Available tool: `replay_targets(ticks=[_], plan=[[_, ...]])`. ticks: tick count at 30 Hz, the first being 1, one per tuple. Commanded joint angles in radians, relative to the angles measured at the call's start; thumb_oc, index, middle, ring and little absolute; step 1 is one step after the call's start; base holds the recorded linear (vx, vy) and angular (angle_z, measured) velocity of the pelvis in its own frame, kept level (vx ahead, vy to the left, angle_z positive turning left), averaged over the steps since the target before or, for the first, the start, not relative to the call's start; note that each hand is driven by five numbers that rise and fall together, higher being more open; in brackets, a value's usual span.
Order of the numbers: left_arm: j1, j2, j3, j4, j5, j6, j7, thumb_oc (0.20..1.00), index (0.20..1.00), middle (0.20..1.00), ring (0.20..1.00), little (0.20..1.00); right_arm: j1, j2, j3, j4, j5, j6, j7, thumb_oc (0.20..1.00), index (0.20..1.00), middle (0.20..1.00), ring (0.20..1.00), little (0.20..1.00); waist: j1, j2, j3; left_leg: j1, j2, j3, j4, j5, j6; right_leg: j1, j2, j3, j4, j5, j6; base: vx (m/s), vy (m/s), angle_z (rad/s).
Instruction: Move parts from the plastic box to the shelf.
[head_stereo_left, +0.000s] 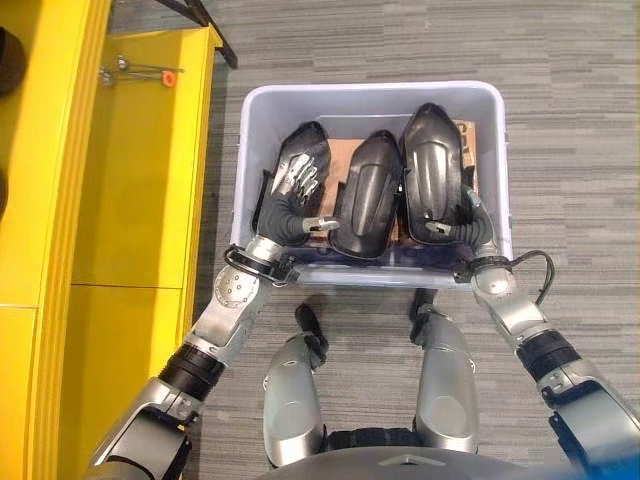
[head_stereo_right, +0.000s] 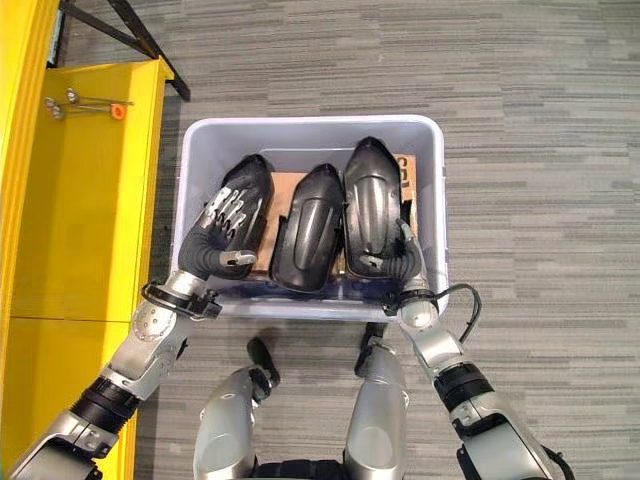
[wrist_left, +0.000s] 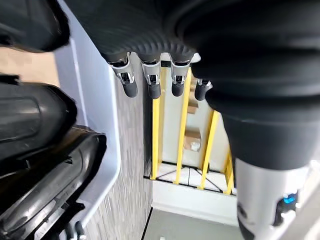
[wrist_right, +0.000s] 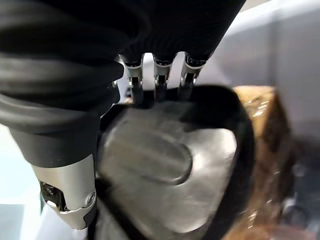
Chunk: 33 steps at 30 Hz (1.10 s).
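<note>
Both my arms reach forward and down into the plastic box, which sits on the floor directly ahead of me.

Left arm: bent at the elbow, wrist inside the box's near left corner. My left robot hand lies palm-down over the leftmost black part, fingers spread and nearly straight, hovering above its top surface, thumb off to the side. Nothing is clamped. In the left wrist view the fingertips hang straight in a row.

Right arm: extended to the box's near right corner, wrist bent in over the rim. My right robot hand sits against the near end of the rightmost black part. In the right wrist view the fingers reach over that part's edge and their tips are hidden behind it; cannot tell whether they are closed on it.

A third black part lies between my two hands, just beside both other parts. All three remain in the box, on cardboard. The yellow shelf stands to the left of my left robot hand.
</note>
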<state>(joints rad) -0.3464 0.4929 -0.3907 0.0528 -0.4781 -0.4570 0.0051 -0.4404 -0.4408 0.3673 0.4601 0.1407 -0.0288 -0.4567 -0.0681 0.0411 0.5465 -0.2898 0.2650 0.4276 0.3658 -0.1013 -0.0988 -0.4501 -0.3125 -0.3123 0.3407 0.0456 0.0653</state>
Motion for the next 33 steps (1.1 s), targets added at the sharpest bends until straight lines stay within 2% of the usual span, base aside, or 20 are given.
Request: replay_targets(ticks=[1,3,4,7,9,10,12,16,22,24,25,30,33], plan=[[0.007,0.010,-0.010,-0.106,0.062,-0.081,0.080,1.000,1.000,1.000,1.000,1.000,-0.011,0.023,0.037,-0.048,-0.061,-0.068,-0.111,1.000,1.000,1.000,1.000,1.000,0.005,0.009,-0.036,0.021,0.018,0.036,-0.024,-0.027,-0.004,-0.043,-0.002,0.061,0.059,-0.086,0.109,-0.06,-0.019,-0.08],[-0.020,0.004,-0.012,-0.115,0.079,-0.075,0.113,1.000,1.000,1.000,1.000,1.000,-0.034,0.025,0.039,-0.064,-0.125,-0.107,-0.159,1.000,1.000,1.000,1.000,1.000,-0.002,0.010,-0.028,0.007,0.015,0.036,-0.020,-0.027,-0.005,-0.053,0.009,0.065,0.056,-0.087,0.107,-0.08,-0.019,-0.13],[-0.043,0.000,-0.014,-0.124,0.080,-0.068,0.135,1.000,1.000,1.000,1.000,1.000,-0.046,0.027,0.039,-0.098,-0.204,-0.134,-0.184,1.000,1.000,1.000,1.000,1.000,-0.009,0.008,-0.027,-0.019,0.018,0.048,-0.016,-0.008,0.003,-0.076,0.020,0.069,0.044,-0.066,0.093,-0.09,-0.017,-0.16],[-0.066,-0.010,-0.014,-0.130,0.079,-0.049,0.146,1.000,1.000,1.000,1.000,1.000,-0.056,0.027,0.042,-0.144,-0.258,-0.139,-0.203,1.000,1.000,1.000,1.000,1.000,-0.018,0.012,-0.027,-0.031,0.017,0.040,-0.002,-0.032,-0.009,-0.083,0.028,0.081,0.051,-0.091,0.103,0.03,0.022,-0.22],[-0.071,-0.014,-0.014,-0.131,0.061,-0.030,0.123,1.000,1.000,1.000,1.000,1.000,-0.055,0.018,0.050,-0.157,-0.290,-0.135,-0.197,1.000,1.000,1.000,1.000,1.000,-0.024,0.010,-0.027,-0.054,0.017,0.054,-0.001,-0.015,0.000,-0.102,0.037,0.083,0.040,-0.075,0.089,-0.04,-0.017,-0.15],[-0.070,-0.014,-0.031,-0.136,0.068,-0.017,0.117,1.000,1.000,1.000,1.000,1.000,-0.054,0.012,0.071,-0.170,-0.357,-0.176,-0.198,1.000,1.000,1.000,1.000,1.000,-0.027,0.013,-0.027,-0.052,0.015,0.049,0.004,-0.037,-0.010,-0.093,0.042,0.081,0.038,-0.098,0.096,-0.01,-0.019,-0.08],[-0.063,-0.008,-0.039,-0.143,0.068,-0.026,0.124,1.000,1.000,1.000,1.000,1.000,-0.061,0.001,0.083,-0.201,-0.425,-0.238,-0.169,1.000,1.000,1.000,1.000,1.000,-0.026,0.014,-0.027,-0.061,0.012,0.050,0.002,-0.036,-0.012,-0.096,0.049,0.080,0.027,-0.098,0.093,0.02,-0.014,-0.07],[-0.068,-0.002,-0.048,-0.146,0.070,-0.042,0.143,1.000,1.000,1.000,1.000,1.000,-0.093,-0.014,0.136,-0.261,-0.460,-0.281,-0.125,1.000,1.000,1.000,1.000,1.000,-0.017,0.012,-0.027,-0.077,0.012,0.049,0.005,-0.035,-0.013,-0.097,0.056,0.074,0.019,-0.104,0.087,-0.02,-0.041,-0.01],[-0.069,0.001,-0.046,-0.149,0.063,-0.050,0.145,1.000,1.000,1.000,1.000,1.000,-0.096,-0.019,0.139,-0.297,-0.456,-0.275,-0.146,1.000,1.000,1.000,1.000,1.000,-0.015,0.009,-0.027,-0.079,0.013,0.048,0.007,-0.035,-0.015,-0.094,0.057,0.072,0.018,-0.107,0.087,0.00,-0.005,0.00],[-0.069,0.000,-0.043,-0.154,0.052,-0.055,0.135,1.000,1.000,1.000,1.000,1.000,-0.096,-0.020,0.137,-0.306,-0.447,-0.251,-0.161,1.000,1.000,1.000,1.000,1.000,-0.015,0.007,-0.027,-0.082,0.013,0.048,0.010,-0.036,-0.015,-0.094,0.059,0.072,0.018,-0.109,0.086,0.00,0.000,0.00],[-0.074,-0.007,-0.041,-0.183,0.083,-0.067,0.126,1.000,1.000,1.000,1.000,1.000,-0.103,-0.007,0.130,-0.285,-0.429,-0.201,-0.238,1.000,1.000,1.000,1.000,1.000,-0.017,0.007,-0.027,-0.082,0.013,0.055,0.004,-0.032,-0.012,-0.091,0.065,0.070,0.008,-0.109,0.081,0.00,0.000,0.00],[-0.088,-0.002,-0.042,-0.224,0.074,-0.066,0.142,1.000,1.000,1.000,1.000,1.000,-0.102,0.004,0.102,-0.288,-0.485,-0.209,-0.282,1.000,1.000,1.000,1.000,1.000,-0.023,0.009,-0.027,-0.086,0.013,0.060,0.000,-0.028,-0.012,-0.090,0.072,0.071,0.004,-0.111,0.077,-0.01,0.009,-0.05],[-0.101,-0.006,-0.049,-0.237,0.080,-0.062,0.156,1.000,1.000,1.000,1.000,1.000,-0.107,0.012,0.097,-0.284,-0.499,-0.190,-0.303,1.000,1.000,1.000,1.000,1.000,-0.026,0.011,-0.027,-0.087,0.014,0.064,-0.002,-0.027,-0.012,-0.091,0.074,0.072,0.001,-0.111,0.075,-0.01,0.000,-0.06]])
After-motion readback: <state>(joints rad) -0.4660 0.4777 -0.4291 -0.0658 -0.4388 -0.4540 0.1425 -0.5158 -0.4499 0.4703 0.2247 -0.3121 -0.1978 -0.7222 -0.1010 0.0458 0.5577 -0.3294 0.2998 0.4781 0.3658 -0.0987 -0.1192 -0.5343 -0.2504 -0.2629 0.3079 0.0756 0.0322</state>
